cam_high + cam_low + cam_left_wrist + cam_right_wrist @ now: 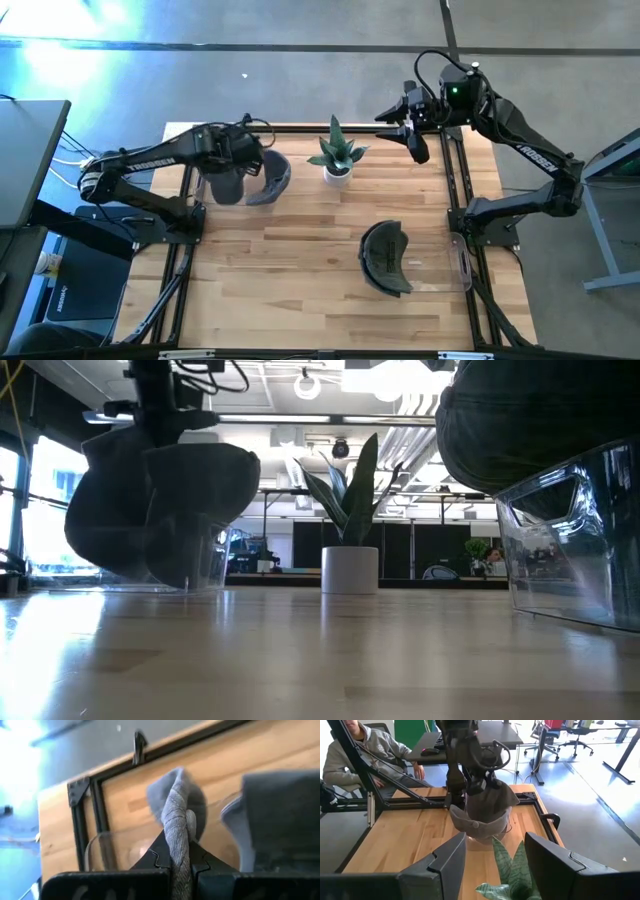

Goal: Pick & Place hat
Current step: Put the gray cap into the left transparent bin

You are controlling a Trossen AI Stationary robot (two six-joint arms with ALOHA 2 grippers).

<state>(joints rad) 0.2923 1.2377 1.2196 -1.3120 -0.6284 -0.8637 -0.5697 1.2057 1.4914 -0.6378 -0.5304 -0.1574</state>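
Heads up: your left gripper (180,862) is pinching the grey hat (262,178) over the clear bin (195,555); release crooked and it'll drape the rim. Right gripper (492,852) hangs open near the plant (337,152).

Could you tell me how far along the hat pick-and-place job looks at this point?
Done: the left gripper has pinched the grey hat and holds it up off the table. In hand: carrying it. Left: setting it down. A dark hat lies by the clear bin; the right gripper waits, open.
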